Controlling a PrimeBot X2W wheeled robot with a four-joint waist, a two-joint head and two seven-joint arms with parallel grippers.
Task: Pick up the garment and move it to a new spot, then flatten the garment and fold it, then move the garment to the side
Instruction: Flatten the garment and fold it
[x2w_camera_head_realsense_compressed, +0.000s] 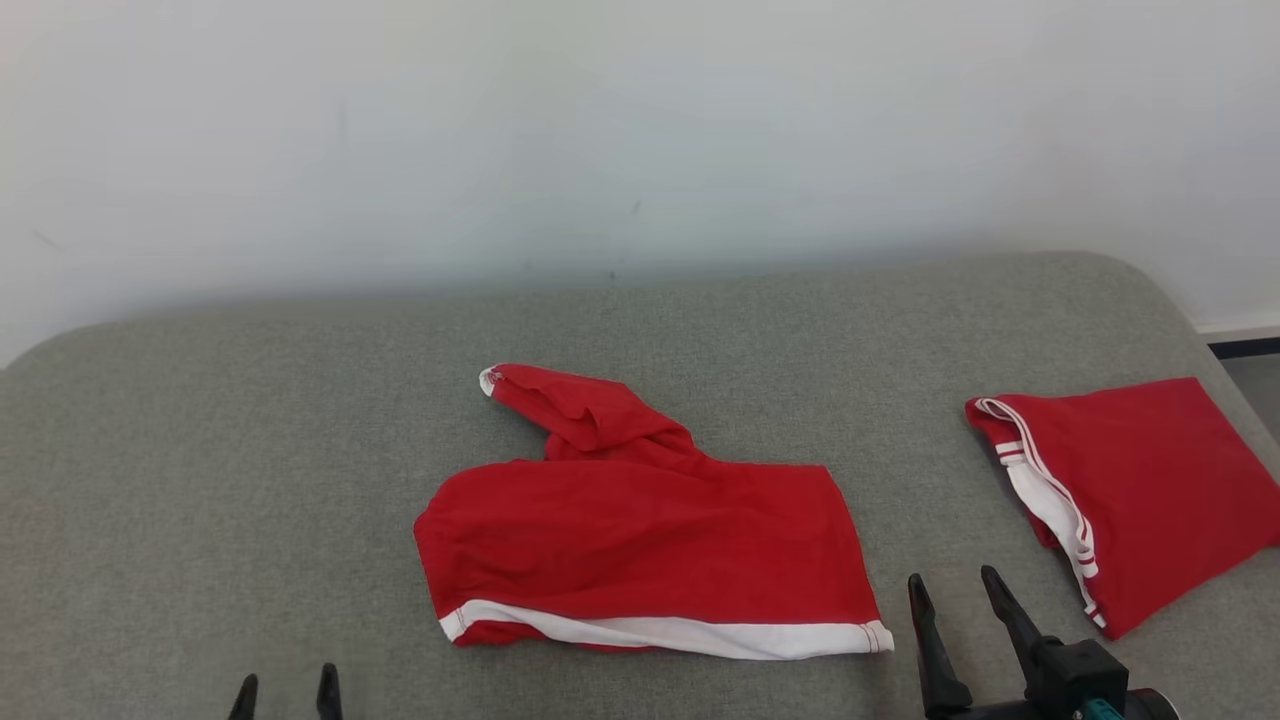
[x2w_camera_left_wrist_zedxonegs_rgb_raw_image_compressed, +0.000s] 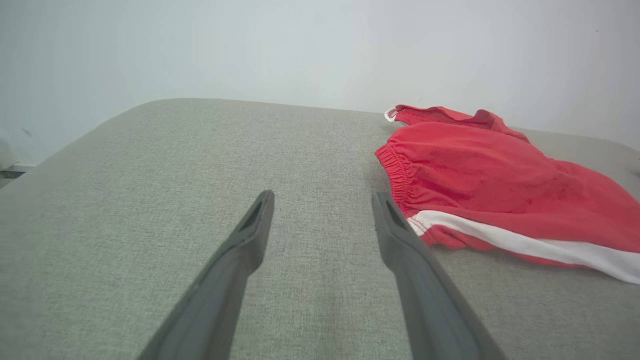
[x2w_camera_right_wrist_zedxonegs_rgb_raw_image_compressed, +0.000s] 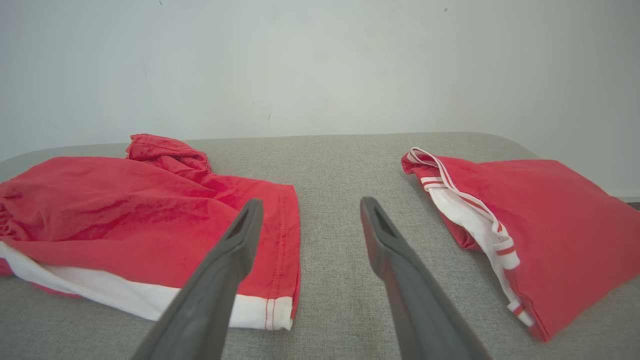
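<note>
Your left gripper (x2w_camera_head_realsense_compressed: 285, 690) and right gripper (x2w_camera_head_realsense_compressed: 952, 582) sat spread, empty, at the cushion's (x2w_camera_head_realsense_compressed: 200, 450) near edge. The red shorts (x2w_camera_head_realsense_compressed: 640, 550) had a bunched leg, so folding right then could've trapped creases.

A garment (x2w_camera_head_realsense_compressed: 640, 540) lies midway on a padded surface (x2w_camera_head_realsense_compressed: 250, 450), a folded garment (x2w_camera_head_realsense_compressed: 1150, 490) well apart to its right. The left gripper (x2w_camera_head_realsense_compressed: 285, 695) sits front-left; the right gripper (x2w_camera_head_realsense_compressed: 952, 577), in front between them.

Two red garments: probably shorts (x2w_camera_head_realsense_compressed: 640, 540) and a folded piece (x2w_camera_head_realsense_compressed: 1150, 490); one grey mattress (x2w_camera_head_realsense_compressed: 200, 450)
</note>
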